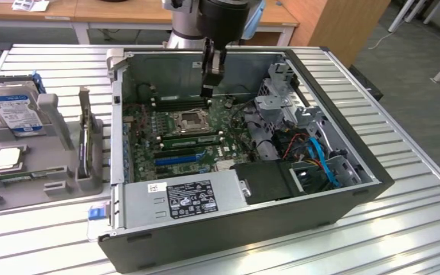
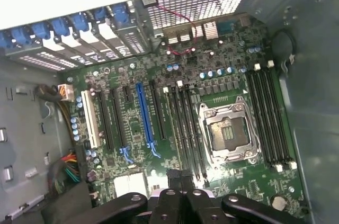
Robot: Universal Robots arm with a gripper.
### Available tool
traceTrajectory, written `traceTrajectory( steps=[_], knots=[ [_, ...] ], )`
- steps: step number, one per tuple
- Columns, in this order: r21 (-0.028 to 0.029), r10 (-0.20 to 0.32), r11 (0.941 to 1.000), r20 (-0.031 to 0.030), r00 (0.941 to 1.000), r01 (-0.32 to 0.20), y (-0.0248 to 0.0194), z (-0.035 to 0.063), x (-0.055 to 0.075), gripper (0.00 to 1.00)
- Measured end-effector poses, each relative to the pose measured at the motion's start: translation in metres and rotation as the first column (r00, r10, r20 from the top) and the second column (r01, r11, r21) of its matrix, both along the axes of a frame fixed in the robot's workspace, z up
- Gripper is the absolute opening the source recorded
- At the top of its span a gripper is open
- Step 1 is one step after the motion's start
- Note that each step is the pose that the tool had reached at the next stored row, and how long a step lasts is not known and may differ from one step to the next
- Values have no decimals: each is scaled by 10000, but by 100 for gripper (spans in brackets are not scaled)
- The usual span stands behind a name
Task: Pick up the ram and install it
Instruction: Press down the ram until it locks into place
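Observation:
My gripper hangs over the open computer case, high above the motherboard and the memory slots beside the empty processor socket. Its dark fingers are shut, and I see nothing between them. What looks like the ram, a narrow green stick, lies along the front of the grey parts holder at the exterior view's left, well apart from the gripper. A green strip runs along the slots in front of the socket. I cannot tell whether it is a stick or bare board.
The holder also carries a hard drive, a square silvery chip and an upright dark card. Inside the case are a power supply, a drive cage, and orange and blue cables. Everything sits on a slatted metal table.

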State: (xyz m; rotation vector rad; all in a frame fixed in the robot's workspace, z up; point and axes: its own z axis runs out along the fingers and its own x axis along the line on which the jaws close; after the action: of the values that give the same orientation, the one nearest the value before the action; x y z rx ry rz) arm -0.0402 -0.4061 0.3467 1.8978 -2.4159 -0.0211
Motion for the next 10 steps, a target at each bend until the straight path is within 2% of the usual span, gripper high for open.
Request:
traceTrajectory(
  steps=[5, 10],
  knots=[
    [-22, -378, 9993, 2, 9993, 378, 3, 0, -1, 11],
    [-21, -396, 9992, 2, 9992, 396, 3, 0, -1, 11]
  ],
)
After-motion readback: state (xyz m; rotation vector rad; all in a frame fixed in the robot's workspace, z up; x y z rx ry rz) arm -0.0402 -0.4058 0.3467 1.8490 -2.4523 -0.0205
